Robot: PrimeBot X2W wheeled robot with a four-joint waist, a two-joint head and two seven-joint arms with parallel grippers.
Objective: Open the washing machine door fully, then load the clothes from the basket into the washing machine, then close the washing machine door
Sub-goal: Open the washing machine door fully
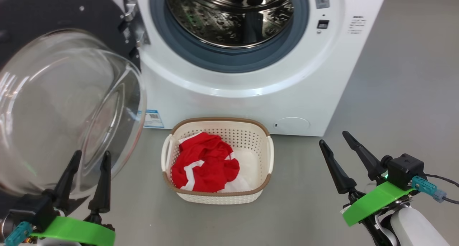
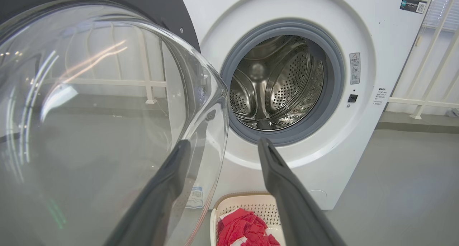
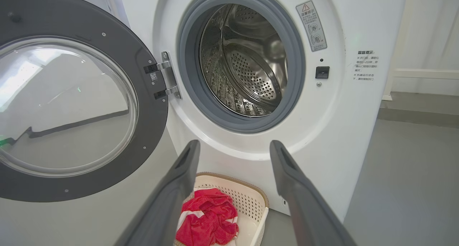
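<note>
Clothes (image 1: 204, 165), red with white stripes, in cream perforated basket (image 1: 218, 197); left fingers (image 1: 68, 176), right fingers (image 1: 335, 169) spread.

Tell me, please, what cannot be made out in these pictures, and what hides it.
Head view: the bottom of the basket lies under the clothes.
Head view: the blue label sticker sits partly behind the washing machine door glass; print too small.
Head view: the upper drum is cut off by the top edge.
Left wrist view: the bottom edge and a finger of the left claw hide the basket's near part.
</note>
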